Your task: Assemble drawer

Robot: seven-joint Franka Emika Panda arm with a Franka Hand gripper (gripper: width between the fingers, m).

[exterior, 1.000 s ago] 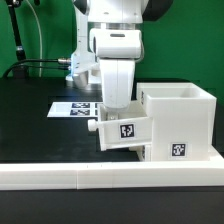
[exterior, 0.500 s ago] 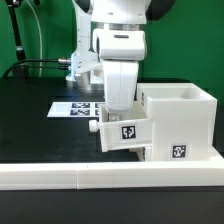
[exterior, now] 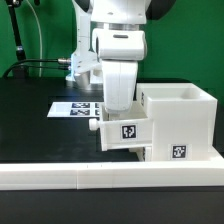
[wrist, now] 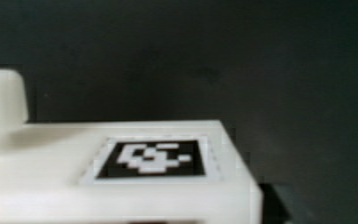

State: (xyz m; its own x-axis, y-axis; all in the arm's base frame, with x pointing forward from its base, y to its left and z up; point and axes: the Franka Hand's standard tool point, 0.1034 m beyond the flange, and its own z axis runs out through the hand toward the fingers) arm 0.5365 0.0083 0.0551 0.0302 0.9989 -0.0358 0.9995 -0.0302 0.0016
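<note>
I had the tray [exterior: 124, 131] half inside the housing [exterior: 182, 123], with the gripper [exterior: 118, 103] directly above it. I couldn't tell how the jaws stood. I was leaving the tray open.

a black table [exterior: 30, 110] carries the marker board [exterior: 72, 108] — long white wall strip [exterior: 60, 176] in front.
</note>
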